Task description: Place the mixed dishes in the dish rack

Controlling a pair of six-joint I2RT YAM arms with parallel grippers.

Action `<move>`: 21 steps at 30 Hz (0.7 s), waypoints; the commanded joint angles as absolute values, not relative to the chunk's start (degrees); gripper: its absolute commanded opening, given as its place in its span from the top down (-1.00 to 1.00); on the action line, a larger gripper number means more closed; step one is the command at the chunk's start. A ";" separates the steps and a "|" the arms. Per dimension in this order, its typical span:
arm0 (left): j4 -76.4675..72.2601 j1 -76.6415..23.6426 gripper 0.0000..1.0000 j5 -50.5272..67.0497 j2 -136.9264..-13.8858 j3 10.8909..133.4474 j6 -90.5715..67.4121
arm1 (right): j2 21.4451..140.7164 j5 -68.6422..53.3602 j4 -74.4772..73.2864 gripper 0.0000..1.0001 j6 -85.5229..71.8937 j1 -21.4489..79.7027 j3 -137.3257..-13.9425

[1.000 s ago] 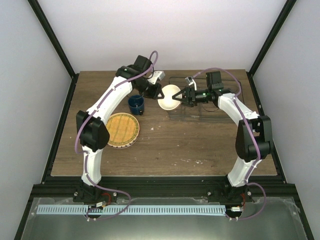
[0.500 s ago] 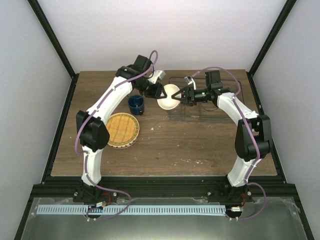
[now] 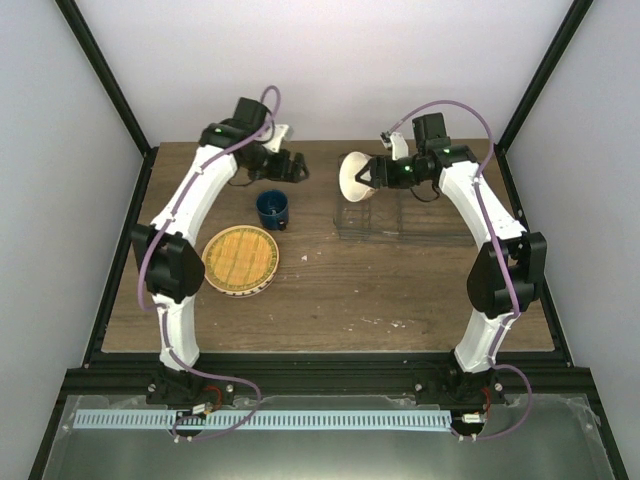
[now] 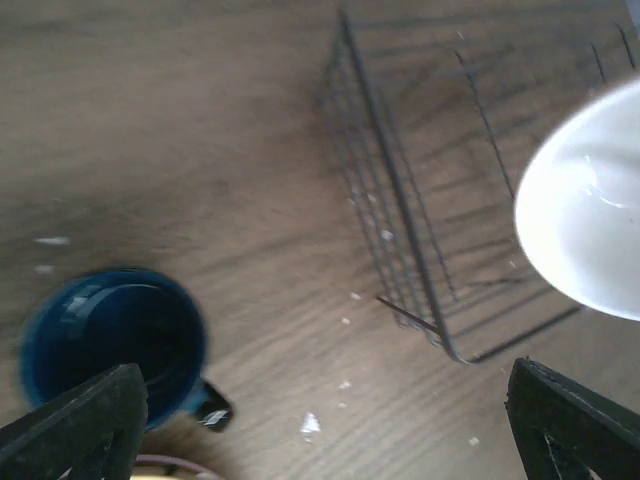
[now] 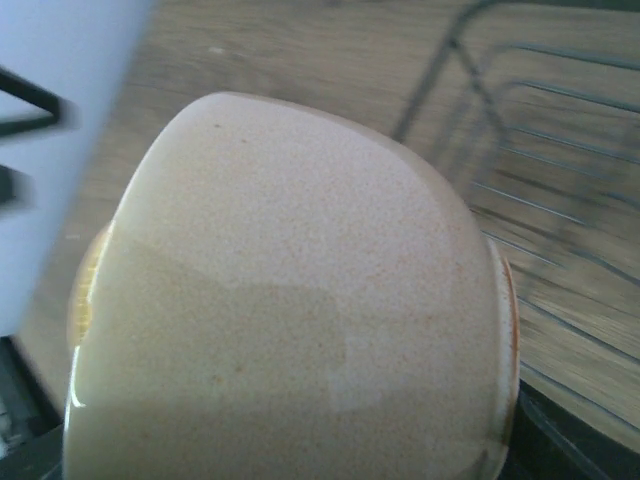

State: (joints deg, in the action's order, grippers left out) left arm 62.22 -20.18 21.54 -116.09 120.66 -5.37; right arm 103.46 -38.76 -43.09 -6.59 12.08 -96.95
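R fingers [image 3: 377,173] grip small cream bowl [image 5: 290,290], glossy, speckled, tipped on edge; L fingers [image 4: 85,415] spread wide, empty.

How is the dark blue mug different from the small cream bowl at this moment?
The dark blue mug stands upright on the table; the small cream bowl hangs tilted in the right hand. The mug has a handle; the bowl shows none. Neither sits in the dish rack.
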 commanded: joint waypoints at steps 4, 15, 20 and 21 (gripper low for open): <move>58.47 -14.78 -0.99 16.95 -109.95 119.17 -5.89 | 101.26 -10.89 -51.85 -0.05 -1.86 11.83 -102.91; 54.15 -13.57 -0.99 20.39 -110.58 114.02 -5.80 | 101.56 19.02 -55.70 -0.04 -0.68 11.75 -105.10; 52.43 -12.89 -0.99 22.48 -110.51 111.60 -5.89 | 104.47 28.79 -56.14 -0.04 -0.70 11.34 -102.09; 52.05 -12.75 -0.99 22.82 -110.36 111.01 -5.86 | 105.19 30.41 -56.24 -0.04 -0.66 11.29 -101.78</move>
